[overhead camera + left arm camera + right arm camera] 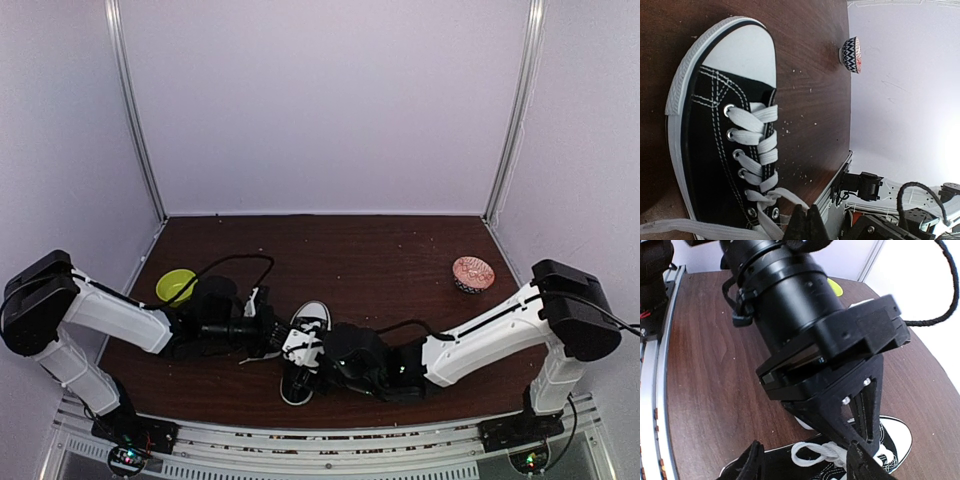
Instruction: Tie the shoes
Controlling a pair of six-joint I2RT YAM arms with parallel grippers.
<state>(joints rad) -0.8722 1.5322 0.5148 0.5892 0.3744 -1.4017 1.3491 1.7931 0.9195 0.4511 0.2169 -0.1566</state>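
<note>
Risk notes for the tying step. The shoe (710, 150) sits on its sole on the table (810, 100), directly under both sets of fingers, toe cap pointing away from the arm bases. The left fingers (801, 226) are clenched to a point right at the top eyelets, where the laces (757, 145) bunch. I can't tell whether a strand is actually pinched between them. The right fingers (752, 465) are released, standing apart on either side of a small white lace bundle (822, 452) over the tongue, gripping nothing visible.

Worries:
- Clearance: the left wrist body fills the right wrist view, and its tip sits just beside one right finger. A closing or sideways move on the right likely clips the left one, not the lace.
- Wrong strand: the bundle between the right fingers looks like several strands together. Closing there could catch crossed lace and jam things instead of forming a loop.
- Slip: if the left pinch has only an edge of the flat lace, tension pulls it free.
- Shoe drag: nothing pins the shoe, so a hard pull probably slides or tips it toward the pulling fingers.
- Loose end (690, 229): it trails flat away from the left fingers and could snag under the sole.

The green bowl (177, 285) and patterned bowl (473, 273) are well apart from both sets of fingers, no concern.
</note>
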